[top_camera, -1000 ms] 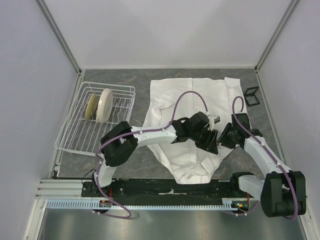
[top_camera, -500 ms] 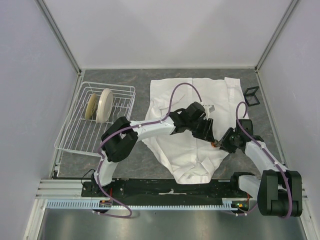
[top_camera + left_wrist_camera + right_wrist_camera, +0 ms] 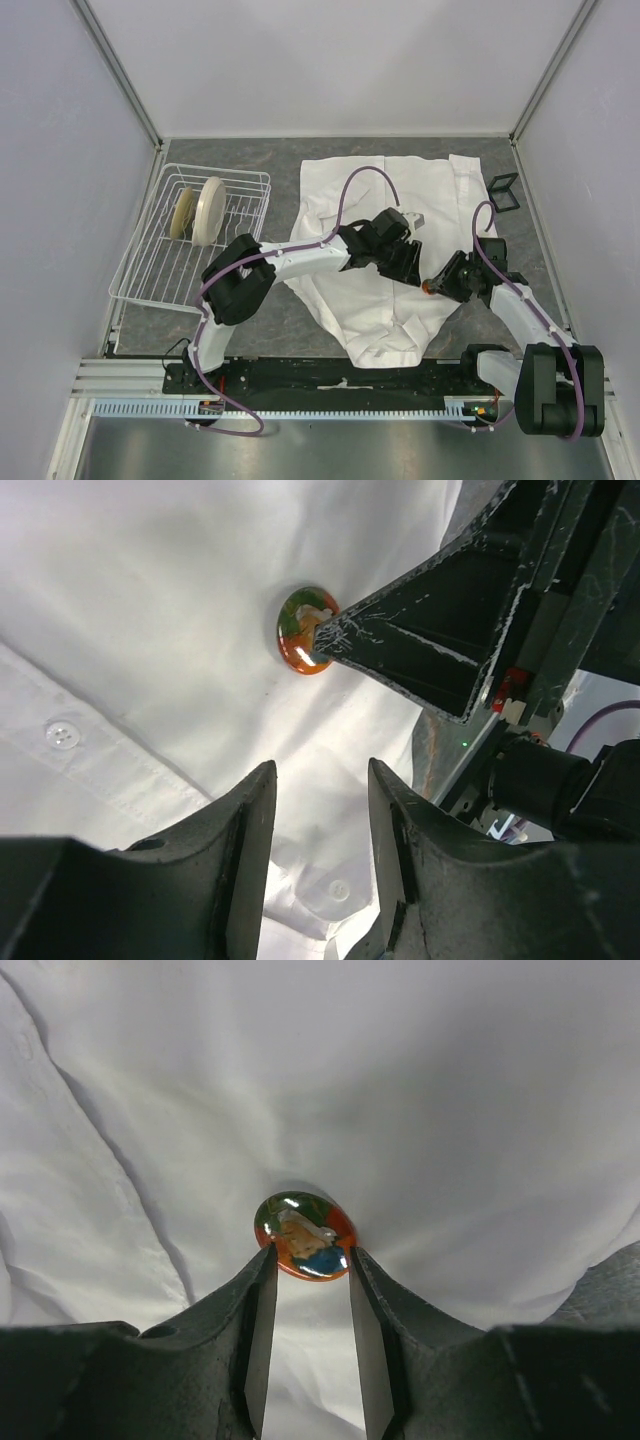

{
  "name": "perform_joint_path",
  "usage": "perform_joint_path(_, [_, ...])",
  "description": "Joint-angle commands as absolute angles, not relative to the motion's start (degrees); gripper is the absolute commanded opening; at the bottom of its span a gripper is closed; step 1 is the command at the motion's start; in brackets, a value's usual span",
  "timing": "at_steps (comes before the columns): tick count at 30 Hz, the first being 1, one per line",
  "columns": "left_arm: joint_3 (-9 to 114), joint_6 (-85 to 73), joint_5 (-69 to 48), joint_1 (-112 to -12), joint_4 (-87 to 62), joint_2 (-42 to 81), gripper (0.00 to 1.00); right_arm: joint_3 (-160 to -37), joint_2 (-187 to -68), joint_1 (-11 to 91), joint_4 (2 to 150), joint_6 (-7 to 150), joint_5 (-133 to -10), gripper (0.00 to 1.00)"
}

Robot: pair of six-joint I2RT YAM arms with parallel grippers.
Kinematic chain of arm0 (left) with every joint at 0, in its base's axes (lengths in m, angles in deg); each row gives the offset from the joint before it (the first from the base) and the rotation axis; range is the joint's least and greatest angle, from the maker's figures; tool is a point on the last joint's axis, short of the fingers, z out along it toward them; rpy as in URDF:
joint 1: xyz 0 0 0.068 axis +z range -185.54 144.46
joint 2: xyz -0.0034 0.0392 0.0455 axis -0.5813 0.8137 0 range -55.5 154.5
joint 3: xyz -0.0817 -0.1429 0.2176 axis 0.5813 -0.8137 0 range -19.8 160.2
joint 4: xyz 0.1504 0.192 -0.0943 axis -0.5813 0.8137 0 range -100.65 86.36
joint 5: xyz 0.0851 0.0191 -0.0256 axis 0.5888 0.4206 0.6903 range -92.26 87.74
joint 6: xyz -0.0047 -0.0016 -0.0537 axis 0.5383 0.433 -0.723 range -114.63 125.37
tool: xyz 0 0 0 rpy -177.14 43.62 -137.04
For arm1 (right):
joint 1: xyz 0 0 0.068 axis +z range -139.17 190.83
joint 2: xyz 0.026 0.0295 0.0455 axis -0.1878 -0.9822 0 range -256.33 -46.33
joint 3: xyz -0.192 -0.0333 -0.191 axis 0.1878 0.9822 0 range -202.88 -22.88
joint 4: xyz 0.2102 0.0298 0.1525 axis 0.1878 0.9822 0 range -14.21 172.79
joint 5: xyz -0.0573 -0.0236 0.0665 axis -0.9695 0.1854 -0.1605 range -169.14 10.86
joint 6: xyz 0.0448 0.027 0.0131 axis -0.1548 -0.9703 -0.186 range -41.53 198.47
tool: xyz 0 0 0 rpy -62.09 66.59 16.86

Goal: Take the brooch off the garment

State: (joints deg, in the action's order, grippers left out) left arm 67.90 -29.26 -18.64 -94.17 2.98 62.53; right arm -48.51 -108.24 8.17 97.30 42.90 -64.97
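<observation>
My right hand (image 3: 305, 1272) has its part-open fingertips at the brooch (image 3: 305, 1236), white shirt (image 3: 450, 1110) nearly smooth around it, with no pull on it yet; left hand (image 3: 320, 780) hovers open nearby.

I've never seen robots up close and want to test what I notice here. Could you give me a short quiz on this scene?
1. True or false: the right arm's jaws are closed on the brooch.
2. What stands in the wire rack? A) two plates B) a cup C) a pan
3. Fill in: the left arm's jaws hang open and empty over the white ___.
Key: 1 false; 2 A; 3 shirt.
</observation>
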Motion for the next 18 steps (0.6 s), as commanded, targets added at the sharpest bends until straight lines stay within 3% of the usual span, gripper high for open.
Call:
perform_joint_path(1, [66.43,-25.92,-16.15,-94.51,2.80,58.49,0.50,-48.55,-108.56,7.93,98.02,43.14,-67.01,0.44])
perform_joint_path(4, [65.55,-25.48,-15.18,-94.60,2.72,57.70,0.56,-48.19,-107.86,7.93,97.93,42.87,-66.92,0.45])
perform_joint_path(18, [63.61,-25.04,-13.95,-95.30,2.36,56.29,0.58,-47.31,-109.44,7.93,90.82,44.45,-59.98,0.44])
